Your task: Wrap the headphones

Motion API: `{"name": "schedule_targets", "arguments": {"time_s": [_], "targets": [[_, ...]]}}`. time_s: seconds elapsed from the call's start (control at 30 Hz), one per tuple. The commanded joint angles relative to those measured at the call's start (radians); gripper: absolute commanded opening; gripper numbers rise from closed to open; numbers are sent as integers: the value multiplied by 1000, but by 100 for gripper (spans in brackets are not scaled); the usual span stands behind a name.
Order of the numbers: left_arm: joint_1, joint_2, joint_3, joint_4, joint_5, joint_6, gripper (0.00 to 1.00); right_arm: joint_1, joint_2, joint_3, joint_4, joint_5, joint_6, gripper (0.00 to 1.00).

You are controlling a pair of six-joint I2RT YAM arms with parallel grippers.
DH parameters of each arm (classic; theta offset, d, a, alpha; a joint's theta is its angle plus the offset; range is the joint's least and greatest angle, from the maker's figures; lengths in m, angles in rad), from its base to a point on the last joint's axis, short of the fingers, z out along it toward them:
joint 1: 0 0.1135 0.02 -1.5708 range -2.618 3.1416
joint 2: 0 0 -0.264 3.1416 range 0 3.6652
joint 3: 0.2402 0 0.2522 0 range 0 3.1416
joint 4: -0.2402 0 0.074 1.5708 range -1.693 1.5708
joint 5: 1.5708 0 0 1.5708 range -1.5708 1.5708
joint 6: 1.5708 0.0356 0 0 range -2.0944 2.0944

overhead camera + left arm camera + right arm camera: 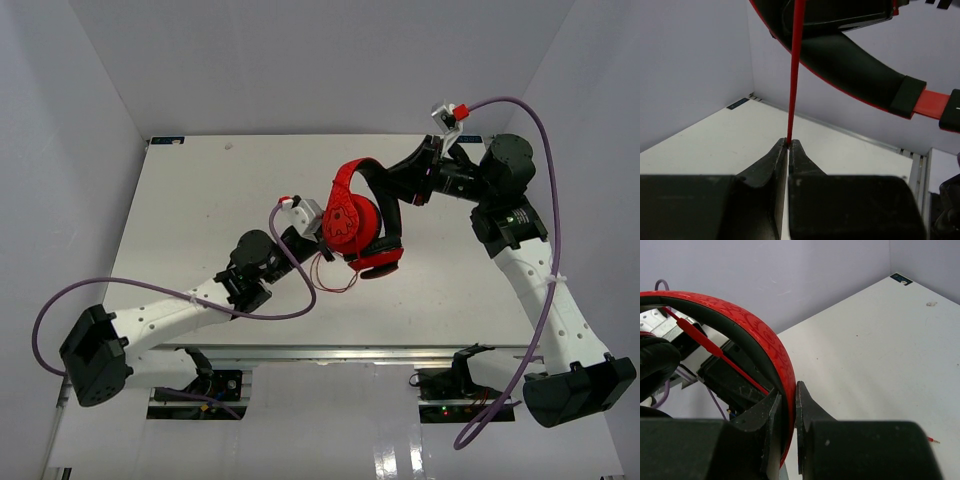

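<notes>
From the lower left the left arm, white-shelled with black joints (160, 315), stretches up and across the flat white table (190, 190), a thick purple robot-arm cable (285, 262) looping beside its forearm. The left gripper (300, 212) sits just left of the headphones with its two black fingers pressed together; in the left wrist view the tips (789, 147) meet with no gap and pinch the thin red cable (795, 75), which runs taut and nearly straight up from them to the underside of the headphones above. Lower down in the top view a slack loop of the same cable (338, 284) hangs beneath the ear cups; whether it touches the table cannot be told. The red over-ear headphones (352, 215) hang in the air over the middle of the table, tilted, their round red ear cups close together at the lower end and the black-and-red headband (368, 172) arching up and to the right. The right gripper (403, 186) has that headband: in the right wrist view its black fingers (767, 412) are nearly closed, one on each side of the red outer band (755, 330), clamping it edge-on, with the red cable (715, 351) crossing the inside of the arch. Behind it the right arm (525, 265) rises from the lower right, a second purple cable (535, 115) arcing over its elbow.
</notes>
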Motion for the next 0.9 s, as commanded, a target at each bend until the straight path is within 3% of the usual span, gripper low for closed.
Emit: {"name": "schedule_targets", "arguments": {"time_s": [0.0, 0.3, 0.53, 0.87], "targets": [[10, 85, -67, 221, 85, -131, 17, -11, -21, 48, 103, 31, 132, 8], [12, 141, -128, 378, 168, -216, 27, -38, -5, 49, 100, 51, 147, 8], [12, 175, -164, 398, 168, -222, 23, -65, 1, 63, 82, 92, 204, 8], [12, 297, -245, 539, 192, -309, 18, -104, 38, 124, -41, 276, 308, 8]]}}
